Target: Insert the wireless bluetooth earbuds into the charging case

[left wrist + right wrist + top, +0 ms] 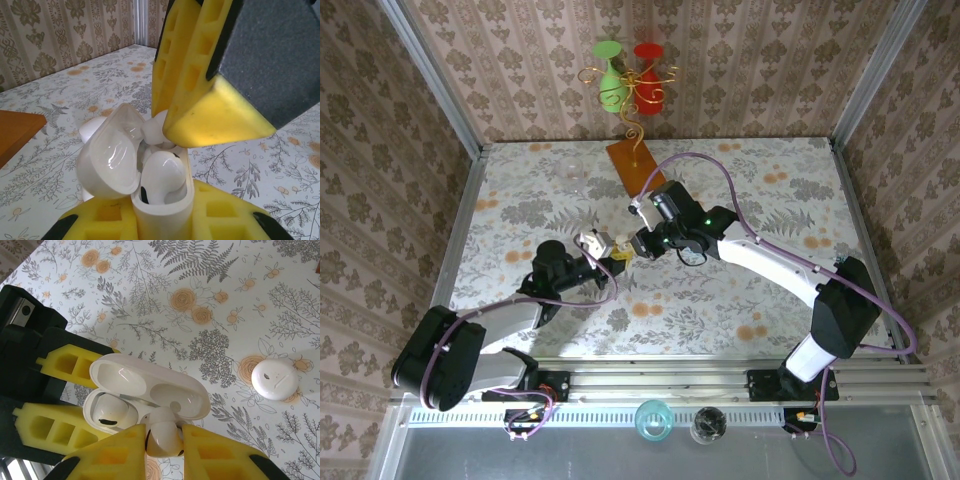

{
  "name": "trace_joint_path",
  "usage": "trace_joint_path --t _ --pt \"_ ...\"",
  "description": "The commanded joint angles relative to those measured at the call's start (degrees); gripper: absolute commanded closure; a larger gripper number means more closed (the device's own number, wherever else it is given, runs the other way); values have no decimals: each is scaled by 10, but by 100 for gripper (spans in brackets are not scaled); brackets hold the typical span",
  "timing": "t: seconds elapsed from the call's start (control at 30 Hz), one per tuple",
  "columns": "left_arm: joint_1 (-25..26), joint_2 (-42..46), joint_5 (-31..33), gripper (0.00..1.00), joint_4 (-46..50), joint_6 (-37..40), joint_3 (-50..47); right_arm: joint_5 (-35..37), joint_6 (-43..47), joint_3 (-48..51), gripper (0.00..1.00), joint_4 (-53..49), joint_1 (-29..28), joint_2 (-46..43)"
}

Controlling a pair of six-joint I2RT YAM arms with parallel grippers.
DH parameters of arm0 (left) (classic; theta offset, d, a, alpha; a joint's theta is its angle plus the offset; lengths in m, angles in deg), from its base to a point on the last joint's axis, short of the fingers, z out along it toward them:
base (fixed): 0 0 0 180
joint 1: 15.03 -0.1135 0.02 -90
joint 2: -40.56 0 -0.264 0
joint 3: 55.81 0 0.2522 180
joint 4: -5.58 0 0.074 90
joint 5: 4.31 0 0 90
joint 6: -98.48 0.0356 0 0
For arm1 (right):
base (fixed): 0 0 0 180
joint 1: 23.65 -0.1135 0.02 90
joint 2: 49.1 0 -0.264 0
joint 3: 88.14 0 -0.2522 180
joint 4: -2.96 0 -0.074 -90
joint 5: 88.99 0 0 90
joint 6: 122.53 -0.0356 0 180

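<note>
The white charging case [150, 390] stands with its lid [112, 152] swung open, and my left gripper [162, 220] is shut on its body between yellow pads. One of the earbuds [160, 172] sits in the case's near socket [110, 412]. My right gripper [164, 445] is shut on a second earbud [162, 437], holding it just above the case's other socket, touching or nearly touching the rim. From the left wrist this earbud [155, 127] is partly hidden behind a right finger [200, 85]. From above, both grippers [595, 250] [638, 245] meet at mid-table.
A round white pebble-like case [274, 378] lies on the floral tablecloth to the right. An orange wooden board [635, 165] lies at the back, a clear glass [572, 168] left of it. Green [610, 85] and red [648, 75] glasses hang on a gold wire stand.
</note>
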State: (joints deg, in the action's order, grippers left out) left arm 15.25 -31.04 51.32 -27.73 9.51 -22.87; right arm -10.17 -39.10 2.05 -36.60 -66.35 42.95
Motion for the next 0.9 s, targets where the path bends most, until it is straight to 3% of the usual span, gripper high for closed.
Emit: trace_joint_path --t 0.0,0.23,0.47,0.77,0.87 --pt "-2 19 -43 90 -7 -19 17 -26 54 -8 80 -11 3 -1" --pt "-3 39 -122 90 -25 -78 11 -112 228 21 84 -16 8 -26" --pt "-5 56 -166 90 -61 -126 -1 -195 396 74 81 -7 9 -65" --pt "-6 51 -161 90 -73 -122 -3 -157 385 78 70 21 12 -80" --pt "-8 51 -152 90 -72 -102 -6 -155 353 91 58 41 25 -105"
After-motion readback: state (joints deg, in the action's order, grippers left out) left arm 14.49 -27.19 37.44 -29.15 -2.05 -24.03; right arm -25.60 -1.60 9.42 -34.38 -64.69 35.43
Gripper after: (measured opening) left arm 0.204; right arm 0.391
